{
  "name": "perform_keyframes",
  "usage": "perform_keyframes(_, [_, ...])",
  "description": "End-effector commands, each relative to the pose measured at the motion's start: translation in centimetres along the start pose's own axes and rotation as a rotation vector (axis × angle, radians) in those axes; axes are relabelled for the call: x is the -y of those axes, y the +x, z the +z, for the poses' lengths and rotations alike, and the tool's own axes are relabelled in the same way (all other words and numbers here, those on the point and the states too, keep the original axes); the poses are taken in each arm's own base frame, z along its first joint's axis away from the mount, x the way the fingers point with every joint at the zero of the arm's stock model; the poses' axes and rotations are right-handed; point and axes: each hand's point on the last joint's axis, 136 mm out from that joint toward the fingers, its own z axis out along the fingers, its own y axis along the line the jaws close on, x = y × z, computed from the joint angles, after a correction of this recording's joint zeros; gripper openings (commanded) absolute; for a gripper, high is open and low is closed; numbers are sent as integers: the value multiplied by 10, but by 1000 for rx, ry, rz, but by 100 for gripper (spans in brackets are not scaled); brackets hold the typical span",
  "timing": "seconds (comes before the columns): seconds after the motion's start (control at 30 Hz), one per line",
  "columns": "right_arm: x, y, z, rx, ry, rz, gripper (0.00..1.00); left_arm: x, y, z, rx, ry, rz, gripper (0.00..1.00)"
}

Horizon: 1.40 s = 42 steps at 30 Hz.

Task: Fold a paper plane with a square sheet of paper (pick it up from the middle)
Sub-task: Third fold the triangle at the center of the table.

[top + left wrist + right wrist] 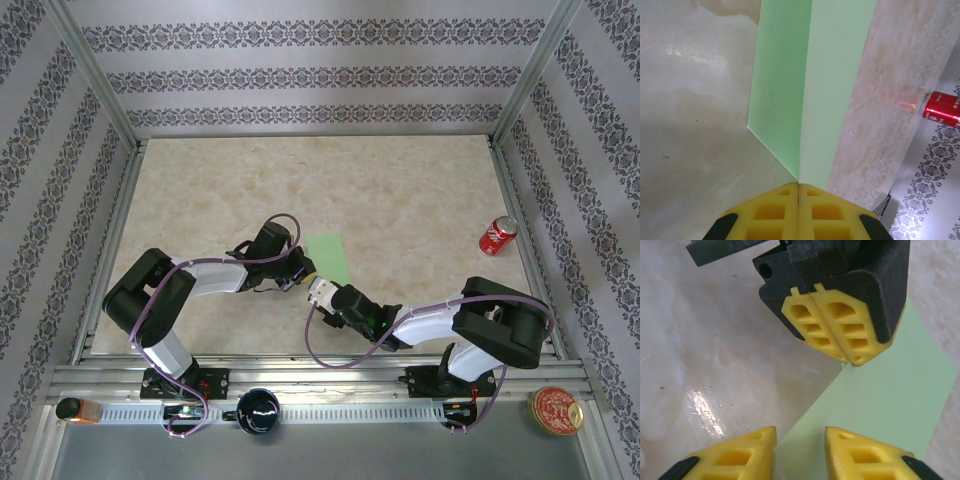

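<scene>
The square sheet of paper [330,256] is light green and lies folded near the middle of the table. In the left wrist view the sheet of paper [790,90] shows a long crease running away from my fingers. My left gripper [799,186] is shut on its near tip, yellow pads pressed together. From above, the left gripper [303,268] sits at the paper's left near corner. My right gripper [316,290] is just in front of it. In the right wrist view the right gripper [800,437] stands open over the paper [890,400], whose edge runs between its fingers, facing the left gripper [850,359].
A red soda can [498,235] stands at the right side of the table, also in the left wrist view as the can [941,107]. A black cup [258,410], a round tin [556,411] and an orange object [75,410] sit on the near rail. Patterned walls surround the table.
</scene>
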Motion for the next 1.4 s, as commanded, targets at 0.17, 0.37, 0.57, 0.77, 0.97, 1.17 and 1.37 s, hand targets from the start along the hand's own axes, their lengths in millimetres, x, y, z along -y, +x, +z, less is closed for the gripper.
perform_keyframes(0.17, [3,2,2,-2,35,26,35,14,2,-6,3,51,9,0])
perform_keyframes(0.37, [7,-2,0,19,54,50,26,13,2,-5,0,49,9,0])
perform_keyframes(0.57, [4,-1,0,21,35,52,18,12,2,-4,-1,47,6,0])
perform_keyframes(0.77, [4,1,-1,20,37,58,11,11,1,-5,2,41,5,0])
perform_keyframes(0.97, [4,2,-2,20,27,86,0,9,-2,-10,17,23,19,11])
perform_keyframes(1.17, [0,-5,-4,39,-77,230,0,5,-17,-35,75,-50,72,33])
perform_keyframes(1.37, [-5,-17,-6,54,-276,436,0,19,-43,-61,142,-45,145,43])
